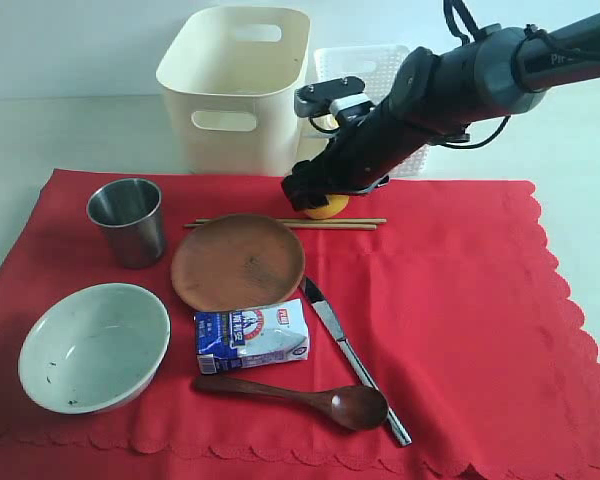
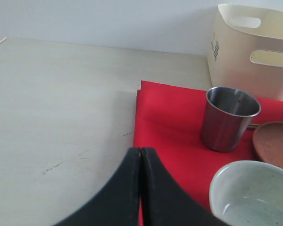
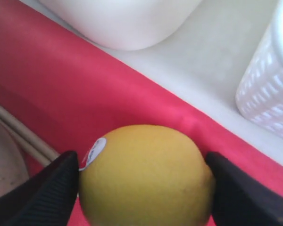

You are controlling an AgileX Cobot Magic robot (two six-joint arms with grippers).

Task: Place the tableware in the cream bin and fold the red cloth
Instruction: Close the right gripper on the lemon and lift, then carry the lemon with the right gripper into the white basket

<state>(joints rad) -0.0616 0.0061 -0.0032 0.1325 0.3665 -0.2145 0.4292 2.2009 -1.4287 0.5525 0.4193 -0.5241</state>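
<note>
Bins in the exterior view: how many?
2. The cream bin stands beyond the far edge of the red cloth; the white lattice basket sits right of it, largely hidden behind the right arm.

arm (image 1: 570,45): "Pr", rest cut off; milk carton (image 1: 252,338): print unreadable

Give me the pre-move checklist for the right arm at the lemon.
1. Right gripper straddles the lemon, one side each: ok.
2. Fingers clamped firmly on the lemon: cannot tell.
3. Chopsticks clear of the gripper: cannot tell; they run close past one side of it.
4. White lattice basket upright and close by: ok.
5. Left gripper shut, empty, away from the tableware: ok.
</note>
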